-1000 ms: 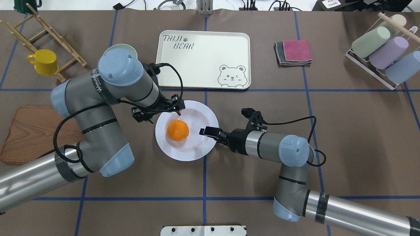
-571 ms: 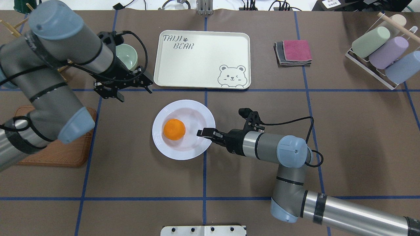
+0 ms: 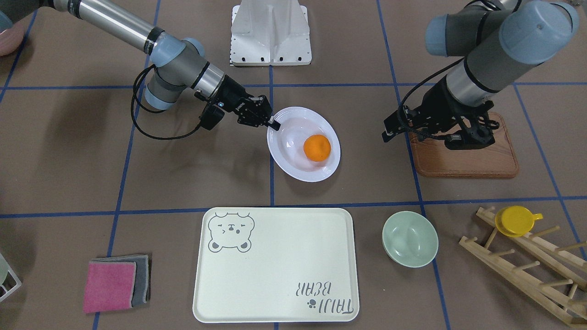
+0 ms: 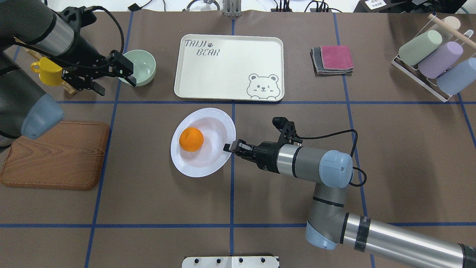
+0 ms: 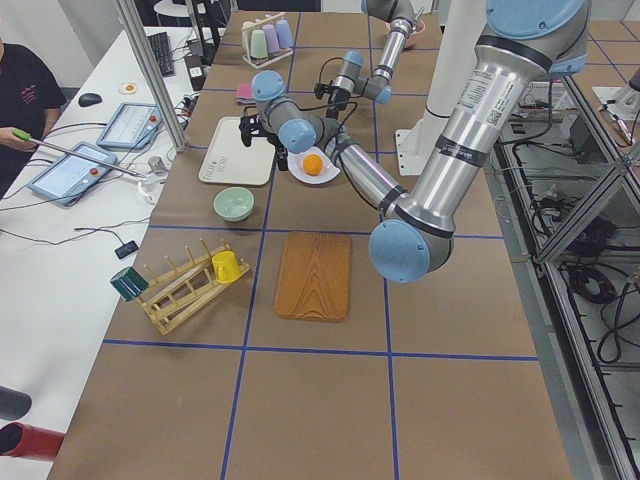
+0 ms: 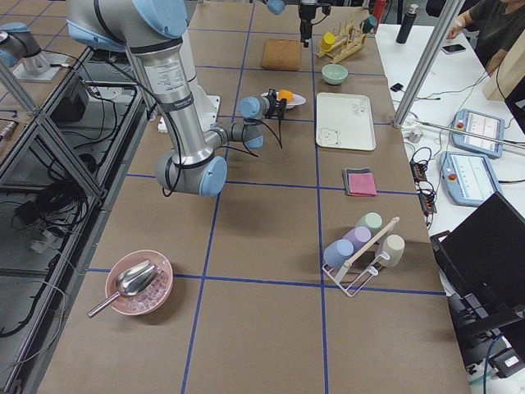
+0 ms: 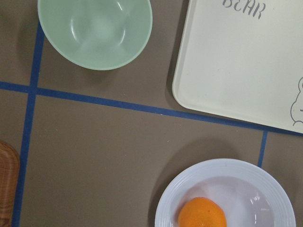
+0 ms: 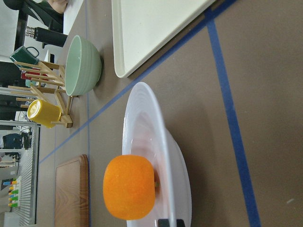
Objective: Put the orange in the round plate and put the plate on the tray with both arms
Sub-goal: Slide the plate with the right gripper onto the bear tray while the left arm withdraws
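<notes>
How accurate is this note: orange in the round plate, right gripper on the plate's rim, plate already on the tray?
One error: overhead exterior shows the round plate short of the tray, not on it. The orange and right gripper as noted.

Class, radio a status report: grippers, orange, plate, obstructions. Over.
Right gripper shut on round plate rim. Left gripper open, near green bowl. Orange in plate, short of tray. Nothing between plate and tray.

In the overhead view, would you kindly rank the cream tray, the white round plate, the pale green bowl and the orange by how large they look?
Largest to smallest:
1. large rectangular cream tray
2. round glossy white plate
3. pale green bowl
4. small bright-orange fruit
No two look alike.
</notes>
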{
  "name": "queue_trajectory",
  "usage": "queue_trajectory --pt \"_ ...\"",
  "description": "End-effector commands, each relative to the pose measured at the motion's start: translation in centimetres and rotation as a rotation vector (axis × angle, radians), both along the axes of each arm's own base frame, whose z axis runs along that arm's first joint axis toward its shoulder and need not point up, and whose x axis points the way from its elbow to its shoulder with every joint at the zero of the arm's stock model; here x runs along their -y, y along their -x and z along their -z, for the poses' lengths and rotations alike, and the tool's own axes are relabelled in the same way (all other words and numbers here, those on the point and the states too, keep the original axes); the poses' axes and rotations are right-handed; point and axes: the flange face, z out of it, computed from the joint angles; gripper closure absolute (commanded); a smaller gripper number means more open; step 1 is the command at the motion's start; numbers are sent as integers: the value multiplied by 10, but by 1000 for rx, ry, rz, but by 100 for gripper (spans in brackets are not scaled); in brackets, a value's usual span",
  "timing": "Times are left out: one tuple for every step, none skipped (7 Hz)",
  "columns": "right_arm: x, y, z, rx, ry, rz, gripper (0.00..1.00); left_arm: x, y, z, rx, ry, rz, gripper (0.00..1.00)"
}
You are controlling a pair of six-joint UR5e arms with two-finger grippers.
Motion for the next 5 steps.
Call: queue_trajectory --pt "27 -21 24 86 81 -33 100 4 17 -1 0 -21 14 3" --pt "54 -39 43 150 126 -93 100 7 40 -30 29 -68 3 3" --pt "77 -50 61 211 182 -161 100 10 56 -55 61 -118 -18 3" --pt "102 -46 68 261 268 -245 100 13 69 -76 94 -157 -32 3" --pt "124 -24 66 255 313 -337 100 13 74 -89 128 -188 -35 3"
